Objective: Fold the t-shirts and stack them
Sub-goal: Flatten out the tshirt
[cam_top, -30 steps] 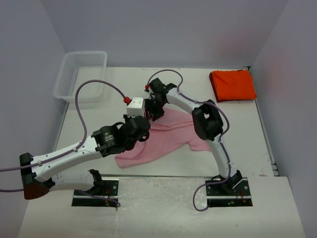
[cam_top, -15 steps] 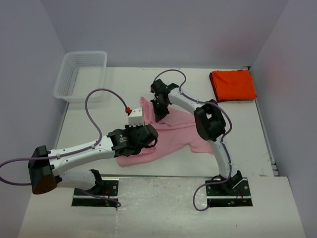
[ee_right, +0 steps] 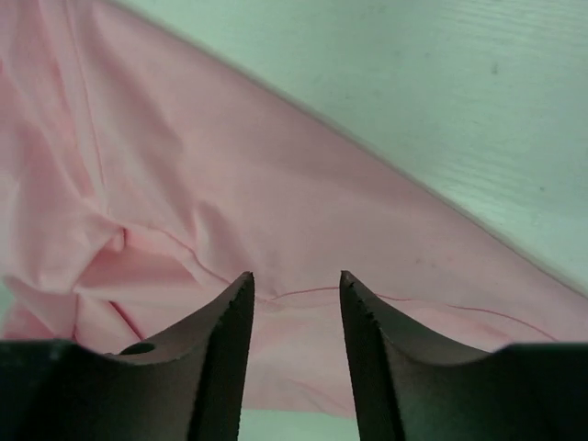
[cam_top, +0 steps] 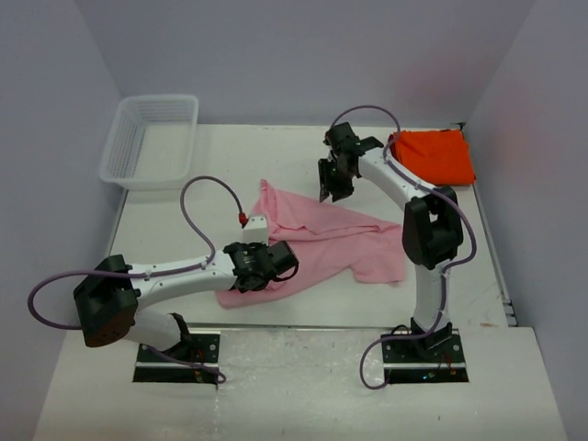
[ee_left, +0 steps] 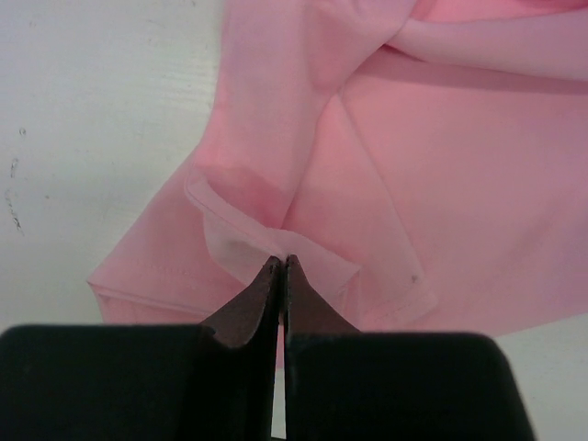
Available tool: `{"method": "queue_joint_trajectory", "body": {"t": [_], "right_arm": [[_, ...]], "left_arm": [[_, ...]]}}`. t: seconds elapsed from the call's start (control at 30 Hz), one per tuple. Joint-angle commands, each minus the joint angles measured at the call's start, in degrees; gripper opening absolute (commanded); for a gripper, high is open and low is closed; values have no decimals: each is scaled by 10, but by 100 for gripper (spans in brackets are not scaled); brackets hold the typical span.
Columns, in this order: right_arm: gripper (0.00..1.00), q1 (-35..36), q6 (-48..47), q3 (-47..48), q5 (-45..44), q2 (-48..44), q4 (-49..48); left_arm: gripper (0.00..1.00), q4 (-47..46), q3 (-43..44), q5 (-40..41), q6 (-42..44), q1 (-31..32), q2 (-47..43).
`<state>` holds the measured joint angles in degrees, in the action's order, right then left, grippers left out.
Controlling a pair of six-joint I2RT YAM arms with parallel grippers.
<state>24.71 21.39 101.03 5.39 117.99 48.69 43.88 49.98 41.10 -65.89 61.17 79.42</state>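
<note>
The light pink t-shirt (cam_top: 322, 241) lies spread and rumpled on the table's middle. My left gripper (cam_top: 257, 276) is low over the shirt's near left part. In the left wrist view its jaws (ee_left: 280, 260) are shut on a raised fold of the pink hem (ee_left: 276, 234). My right gripper (cam_top: 328, 188) hangs open and empty above the shirt's far edge. In the right wrist view (ee_right: 294, 276) the pink cloth (ee_right: 184, 202) lies below the parted fingers, apart from them. The orange-red t-shirt (cam_top: 432, 156) lies folded at the back right.
A white mesh basket (cam_top: 152, 138) stands at the back left corner. Walls close the table on the left, back and right. Bare white tabletop (cam_top: 193, 207) lies between the basket and the pink shirt.
My left gripper lowered the pink shirt's hem toward the table. My right gripper let go of the shirt, opened, and moved back and to the right.
</note>
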Motion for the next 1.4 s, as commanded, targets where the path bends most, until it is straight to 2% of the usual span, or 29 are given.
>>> {"method": "queue_joint_trajectory", "body": {"t": [0.0, 0.03, 0.1, 0.53, 0.9, 1.1, 1.13, 1.23, 1.37], "right_arm": [[46, 39, -42, -8, 67, 7, 0], [51, 46, -39, -16, 66, 7, -7], [51, 62, -33, -31, 82, 10, -24], [46, 84, -18, -110, 89, 0, -81], [44, 83, -13, -32, 16, 55, -24], [29, 83, -8, 15, 9, 85, 11], [19, 82, -7, 17, 9, 85, 11], [0, 82, -5, 18, 3, 78, 11], [0, 84, 0, -3, -30, 27, 2]], "left_arm": [[0, -15, -8, -8, -35, -2, 15], [0, -15, -7, -10, -38, -2, 21], [0, -16, -4, -14, -39, -2, 25], [0, -42, -10, -30, -5, -10, -22], [0, -68, -22, -35, 17, -10, -45], [0, -78, -30, -38, 23, -10, -62], [0, -78, -30, -37, 24, -10, -64], [0, -74, -31, -35, 26, -10, -67], [0, -70, -30, -30, 26, -10, -69]]}}
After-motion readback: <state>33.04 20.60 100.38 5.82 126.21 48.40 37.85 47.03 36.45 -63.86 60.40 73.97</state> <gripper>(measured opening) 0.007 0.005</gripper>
